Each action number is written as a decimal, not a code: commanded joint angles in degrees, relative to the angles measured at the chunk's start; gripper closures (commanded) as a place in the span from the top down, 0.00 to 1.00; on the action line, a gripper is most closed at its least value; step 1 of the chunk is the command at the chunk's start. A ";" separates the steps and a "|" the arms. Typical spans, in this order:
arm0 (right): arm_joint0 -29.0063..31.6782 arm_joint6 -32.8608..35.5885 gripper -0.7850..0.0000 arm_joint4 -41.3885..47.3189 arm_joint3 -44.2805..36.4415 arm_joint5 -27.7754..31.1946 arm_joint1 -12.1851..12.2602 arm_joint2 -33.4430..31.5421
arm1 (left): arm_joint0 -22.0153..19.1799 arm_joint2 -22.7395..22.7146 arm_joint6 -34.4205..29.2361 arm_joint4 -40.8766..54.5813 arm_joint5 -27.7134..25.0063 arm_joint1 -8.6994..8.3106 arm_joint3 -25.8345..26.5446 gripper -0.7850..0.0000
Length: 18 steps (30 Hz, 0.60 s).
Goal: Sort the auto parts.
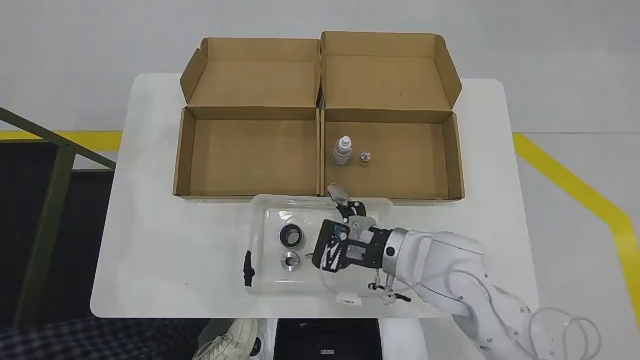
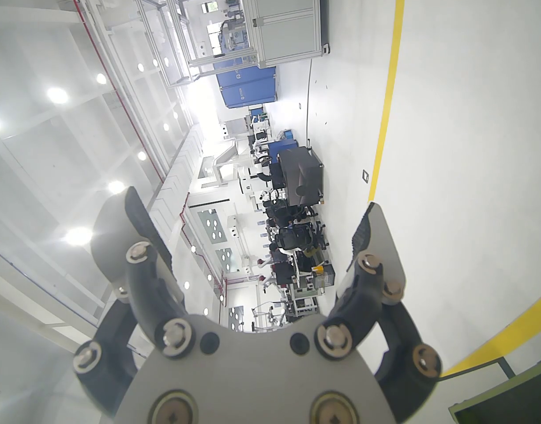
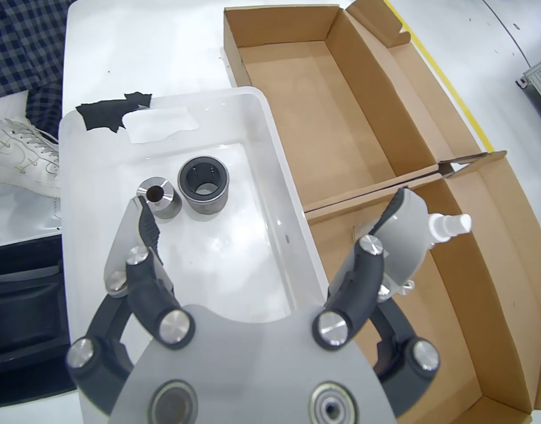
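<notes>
- Sleeve [image 3: 159, 198] and ring [image 3: 203, 185] lie in tray [image 3: 270, 125], beside one finger [image 3: 142, 222] of right gripper [image 3: 270, 198].
- Bottle [image 3: 447, 225] in box [image 3: 495, 231] shows past its other finger.
- Right gripper and left gripper [image 2: 252, 202] gape, empty.

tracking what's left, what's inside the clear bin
A dark ring bearing and a smaller steel bushing, side by side. The right gripper covers part of the bin.

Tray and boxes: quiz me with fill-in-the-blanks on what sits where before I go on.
1. The tray holds ___ parts.
2. The bottle stands in the right box; the left box is ___.
3. The right tool, over the tray, is ___.
Missing words: two; empty; open.
</notes>
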State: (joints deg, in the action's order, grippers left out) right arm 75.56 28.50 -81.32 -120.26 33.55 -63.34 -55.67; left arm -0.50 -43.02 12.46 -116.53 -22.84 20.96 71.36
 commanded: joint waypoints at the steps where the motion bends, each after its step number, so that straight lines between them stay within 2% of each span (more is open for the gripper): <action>1: -0.41 -0.65 1.00 -1.17 0.87 -0.11 -0.18 1.28 | 0.00 0.00 0.00 0.00 0.00 0.00 0.00 1.00; 18: -5.16 -3.30 1.00 -5.22 8.53 -2.24 -2.30 9.24 | 0.00 0.00 0.00 0.00 0.00 0.00 0.00 1.00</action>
State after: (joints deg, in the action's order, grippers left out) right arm 70.70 25.31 -86.77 -112.13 31.42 -65.52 -46.64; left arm -0.50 -43.02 12.46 -116.53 -22.84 20.96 71.36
